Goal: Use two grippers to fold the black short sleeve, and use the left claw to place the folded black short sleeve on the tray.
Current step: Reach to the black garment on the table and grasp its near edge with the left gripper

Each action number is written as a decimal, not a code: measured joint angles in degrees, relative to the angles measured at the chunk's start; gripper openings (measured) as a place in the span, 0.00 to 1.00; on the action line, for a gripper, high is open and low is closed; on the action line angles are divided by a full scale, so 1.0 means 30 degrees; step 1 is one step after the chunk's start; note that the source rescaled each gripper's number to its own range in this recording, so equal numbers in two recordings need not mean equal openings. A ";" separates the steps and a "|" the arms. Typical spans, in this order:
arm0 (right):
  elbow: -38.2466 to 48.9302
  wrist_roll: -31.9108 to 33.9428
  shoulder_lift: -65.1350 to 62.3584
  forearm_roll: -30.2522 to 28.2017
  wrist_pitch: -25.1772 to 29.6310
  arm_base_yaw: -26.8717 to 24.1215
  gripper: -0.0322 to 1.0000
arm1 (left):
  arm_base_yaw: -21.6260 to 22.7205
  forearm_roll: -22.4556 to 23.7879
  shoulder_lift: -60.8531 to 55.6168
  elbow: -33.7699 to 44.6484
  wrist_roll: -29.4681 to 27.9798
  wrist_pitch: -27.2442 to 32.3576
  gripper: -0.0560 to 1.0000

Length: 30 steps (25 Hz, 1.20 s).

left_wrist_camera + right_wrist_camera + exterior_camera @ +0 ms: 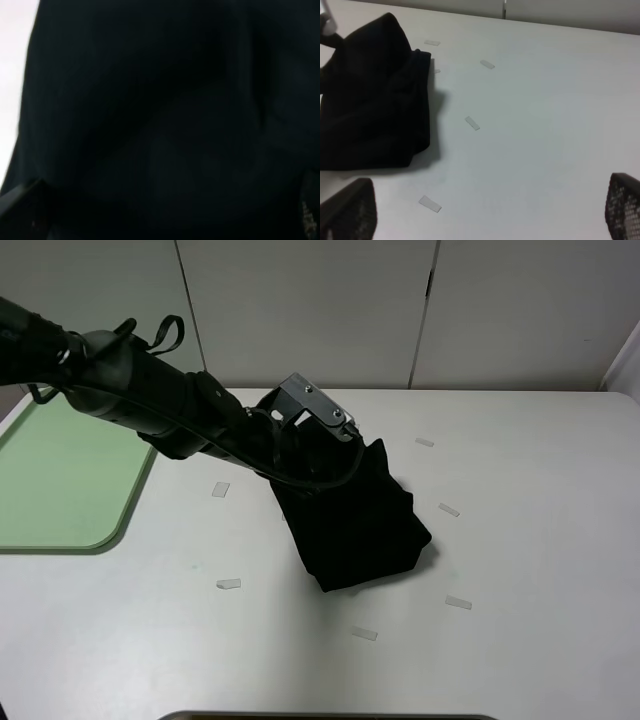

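Observation:
The black short sleeve (355, 520) lies as a folded, bunched bundle near the middle of the white table. My left arm (170, 405) reaches across from the left, and its tip is above the bundle's upper end. In the left wrist view, black cloth (160, 100) fills almost everything, and my left gripper (165, 212) stands open with its fingertips (22, 205) far apart above the cloth. My right gripper (485, 212) is open and empty above bare table, to the right of the shirt (375, 105). The mint-green tray (60, 480) sits at the left edge.
Small pieces of clear tape (221, 489) (458, 602) are scattered on the table around the shirt. A white wall runs behind the table's far edge. A dark object (330, 717) shows at the near edge.

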 joint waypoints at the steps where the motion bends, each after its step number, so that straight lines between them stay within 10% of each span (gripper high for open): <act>1: 0.0000 0.0000 0.0000 0.0000 0.0000 0.0000 1.00 | -0.0034 0.0000 0.0203 -0.0305 -0.0022 0.0181 1.00; 30: 0.0000 0.0000 0.0000 0.0000 0.0000 0.0000 1.00 | -0.1776 -0.0096 0.2286 -0.4448 -0.2199 0.0980 1.00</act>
